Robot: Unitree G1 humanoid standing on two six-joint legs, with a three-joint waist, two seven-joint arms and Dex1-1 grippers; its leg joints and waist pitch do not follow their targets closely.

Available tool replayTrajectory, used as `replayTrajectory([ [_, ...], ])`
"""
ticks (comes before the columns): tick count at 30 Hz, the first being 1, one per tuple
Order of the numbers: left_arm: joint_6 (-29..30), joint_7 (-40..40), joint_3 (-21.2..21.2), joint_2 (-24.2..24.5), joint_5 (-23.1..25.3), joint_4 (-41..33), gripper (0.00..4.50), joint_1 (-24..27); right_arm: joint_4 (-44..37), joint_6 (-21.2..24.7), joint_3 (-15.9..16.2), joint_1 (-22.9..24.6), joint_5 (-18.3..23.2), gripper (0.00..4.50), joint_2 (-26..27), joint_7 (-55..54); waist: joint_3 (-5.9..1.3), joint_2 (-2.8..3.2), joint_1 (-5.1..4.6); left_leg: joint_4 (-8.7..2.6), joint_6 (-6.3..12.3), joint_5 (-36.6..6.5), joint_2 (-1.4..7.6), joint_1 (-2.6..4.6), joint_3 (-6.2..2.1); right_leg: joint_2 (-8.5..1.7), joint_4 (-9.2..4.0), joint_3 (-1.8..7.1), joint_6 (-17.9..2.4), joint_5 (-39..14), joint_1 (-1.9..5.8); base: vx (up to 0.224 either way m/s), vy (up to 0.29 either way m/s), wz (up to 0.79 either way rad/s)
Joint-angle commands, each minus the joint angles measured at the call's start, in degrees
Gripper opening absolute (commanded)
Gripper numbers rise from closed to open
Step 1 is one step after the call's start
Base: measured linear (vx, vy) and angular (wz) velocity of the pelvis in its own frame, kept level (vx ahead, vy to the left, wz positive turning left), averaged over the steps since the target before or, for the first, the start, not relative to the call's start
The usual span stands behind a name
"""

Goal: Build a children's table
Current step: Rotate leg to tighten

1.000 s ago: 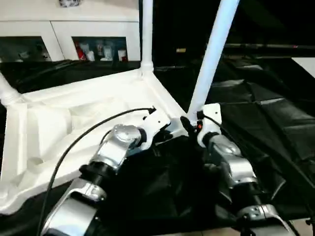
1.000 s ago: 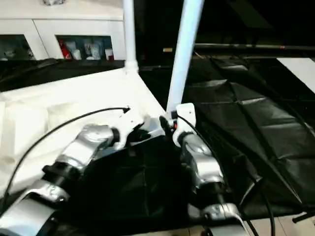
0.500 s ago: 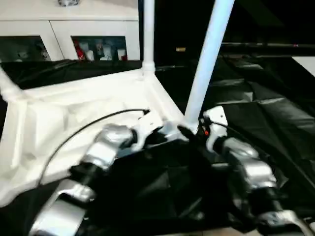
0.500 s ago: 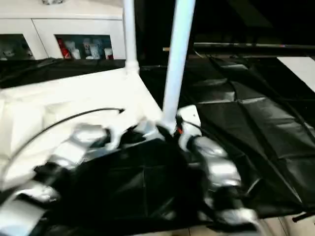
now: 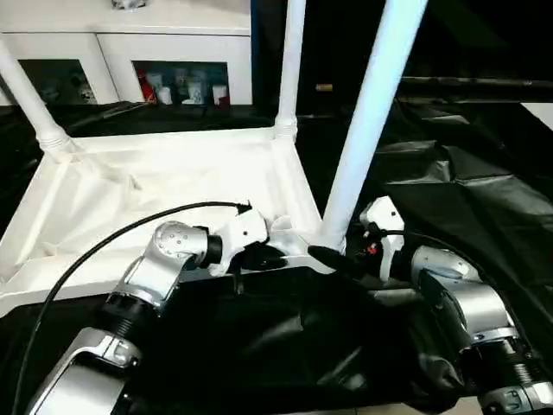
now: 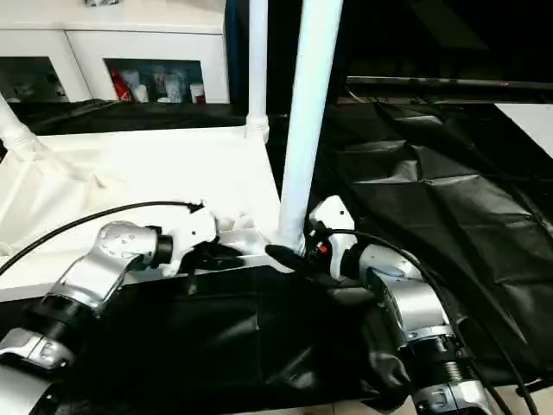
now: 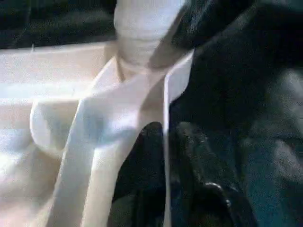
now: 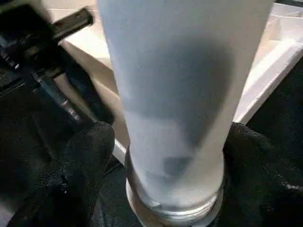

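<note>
The children's table lies upside down, its white top [image 5: 155,190] with the ribbed underside facing up. Two legs [image 5: 291,60] [image 5: 30,99] stand in the far corner sockets. A third leg [image 5: 371,130] rises from the near right socket. My left gripper [image 5: 275,257] is at the near rim beside that socket. In the left wrist view its fingers [image 7: 147,156] pinch the thin rim from both sides. My right gripper [image 5: 333,257] straddles the third leg's base [image 8: 170,142]. It is open, with a narrow gap between one finger [image 8: 85,156] and the leg.
A white cabinet with glass doors [image 5: 173,52] stands behind. Crumpled black cloth [image 5: 467,190] covers the work table to the right and in front. A black cable [image 5: 112,242] loops over my left forearm. A strip of floor shows at the bottom right.
The table has shifted, so the top now lies flatter in view. My right gripper's fingers have spread away from the leg's base. The left gripper stays at the rim.
</note>
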Motion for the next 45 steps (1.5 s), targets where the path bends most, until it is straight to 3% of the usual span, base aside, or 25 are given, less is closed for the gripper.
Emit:
replayTrajectory([
  [1,-0.8,-1.5,-0.5,0.5,-0.2,-0.7,0.95,-1.5,-1.7,0.5,0.7,0.7,1.0,3.80,-0.5,1.1,-3.72,-0.18,0.10,-3.52,4.12,-5.1,2.42,0.38,-0.71,-4.13,-3.83,3.15,-13.6,0.9,3.03,0.000,0.000,0.00],
  [5,-2.2,-4.2,-1.5,1.7,0.5,0.8,0.95,-2.4,-2.3,0.7,1.0,1.1,0.9,3.80,-0.7,1.8,-3.71,-0.34,-0.13,-3.49,4.26,-5.4,2.36,0.35,-0.70,-4.18,-3.80,3.11,-13.8,0.8,3.14,0.000,0.000,0.00],
  [12,-2.9,-6.6,-2.8,3.4,1.4,2.4,0.95,-3.1,-3.3,0.9,1.6,2.0,0.6,3.80,-1.3,2.5,-3.67,0.17,0.04,-3.59,3.41,-6.6,2.52,0.63,-0.71,-4.19,-3.83,3.13,-14.4,0.4,3.00,0.000,0.000,0.00],
  [21,-4.5,-4.3,-2.0,2.6,1.4,4.7,0.95,-3.7,-3.4,0.9,1.7,2.0,0.6,3.80,-1.3,2.1,-3.83,-0.05,0.05,-3.39,3.62,-5.7,2.44,0.52,-0.69,-4.21,-3.63,3.15,-14.8,2.0,3.23,0.000,0.000,0.00],
  [33,-4.7,-5.2,-1.9,2.4,1.0,5.9,0.07,-4.0,-3.1,0.6,2.0,1.8,0.4,3.80,-1.7,2.4,-3.80,-0.21,0.16,-3.32,3.94,-5.6,2.42,0.52,-0.63,-4.23,-3.63,3.16,-14.7,1.4,3.20,0.000,0.000,0.00],
  [40,-4.2,-6.0,-2.1,2.6,0.9,6.1,0.01,-3.7,-1.9,-2.0,2.4,1.8,-1.4,3.80,-2.8,2.3,-3.66,-0.24,0.35,-3.39,3.11,-7.1,2.48,0.65,-0.61,-4.26,-3.94,3.18,-14.0,-1.9,3.02,0.000,0.000,0.00],
  [45,-3.9,-6.6,-2.2,2.5,0.5,5.7,0.00,-3.6,-0.9,-3.9,2.4,1.9,-1.8,3.97,-3.9,3.4,-3.79,-0.27,0.35,-3.26,3.56,-5.9,2.37,0.50,-0.62,-4.20,-3.69,3.17,-14.2,0.3,3.19,0.000,0.000,0.00],
])
